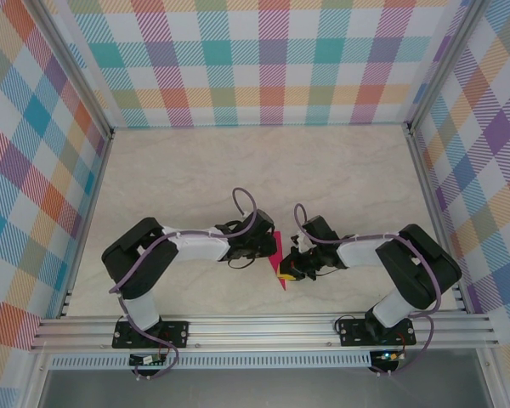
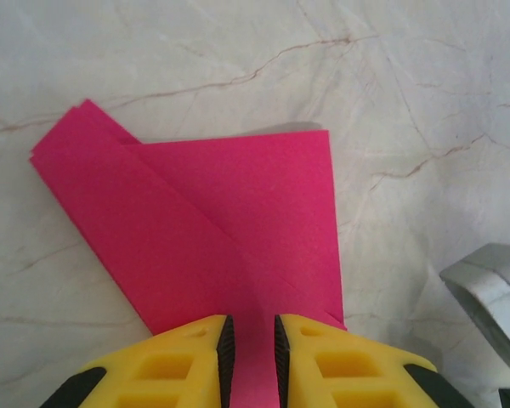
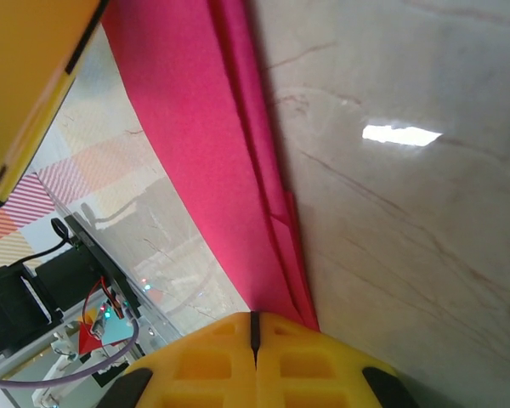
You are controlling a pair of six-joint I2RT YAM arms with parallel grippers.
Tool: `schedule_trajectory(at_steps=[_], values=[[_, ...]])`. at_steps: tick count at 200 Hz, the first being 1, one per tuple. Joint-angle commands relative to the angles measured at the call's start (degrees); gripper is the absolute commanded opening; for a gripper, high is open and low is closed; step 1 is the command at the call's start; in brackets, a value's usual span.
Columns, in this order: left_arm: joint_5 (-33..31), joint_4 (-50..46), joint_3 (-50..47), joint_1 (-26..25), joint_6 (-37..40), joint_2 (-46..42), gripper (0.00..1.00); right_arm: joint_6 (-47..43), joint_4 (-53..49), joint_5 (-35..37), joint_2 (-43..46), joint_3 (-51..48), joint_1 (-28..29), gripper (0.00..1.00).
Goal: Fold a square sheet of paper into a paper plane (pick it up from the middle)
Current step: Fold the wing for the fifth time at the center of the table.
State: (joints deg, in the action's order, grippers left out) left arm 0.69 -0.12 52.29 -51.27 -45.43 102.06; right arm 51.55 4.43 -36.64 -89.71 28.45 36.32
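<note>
The square sheet of paper is bright magenta and partly folded, with a diagonal flap overlapping a rectangular part. It lies on the marble table between both arms. My left gripper is on its near edge, yellow jaws a narrow gap apart with pink showing between them; in the top view it sits at the paper's left. My right gripper is shut, its tips against the end of the paper's layered folded edge; whether paper is pinched cannot be seen. In the top view the right gripper is at the paper's right.
Marble tabletop stretches beyond the arms, enclosed by checkered walls and aluminium rails. The left gripper's yellow finger shows in the right wrist view. A grey metal part of the right arm is close by in the left wrist view.
</note>
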Motion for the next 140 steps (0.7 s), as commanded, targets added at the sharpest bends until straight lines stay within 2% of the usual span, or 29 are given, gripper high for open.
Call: schedule_trajectory(at_steps=[1, 27, 59, 81, 110, 140], values=[[-2.63, -3.24, 0.19, -0.06, -0.29, 2.74, 0.23, -0.6, -6.07, 1.98, 1.31, 0.69, 1.71, 0.0], [-1.88, -1.28, -1.4, -0.06, -0.98, 3.76, 0.23, -0.89, -7.58, 2.84, 3.51, 2.79, 1.74, 0.01], [-1.83, -1.76, -1.39, -0.08, -0.5, 3.34, 0.23, 0.85, -5.17, 1.98, 1.73, 4.22, 1.94, 0.02], [-1.92, -1.85, -1.42, -0.11, -0.61, 3.14, 0.23, -0.34, -7.5, 2.05, -0.54, 4.86, 2.46, 0.02], [-2.13, -2.94, -0.58, -0.06, -0.97, 3.49, 0.23, -2.53, -11.21, 3.14, -1.14, 3.14, 4.67, 0.01], [-2.36, -3.24, -0.68, 0.11, -1.59, 3.65, 0.23, -1.64, -10.32, 3.24, 1.24, -2.67, 5.68, 0.02]])
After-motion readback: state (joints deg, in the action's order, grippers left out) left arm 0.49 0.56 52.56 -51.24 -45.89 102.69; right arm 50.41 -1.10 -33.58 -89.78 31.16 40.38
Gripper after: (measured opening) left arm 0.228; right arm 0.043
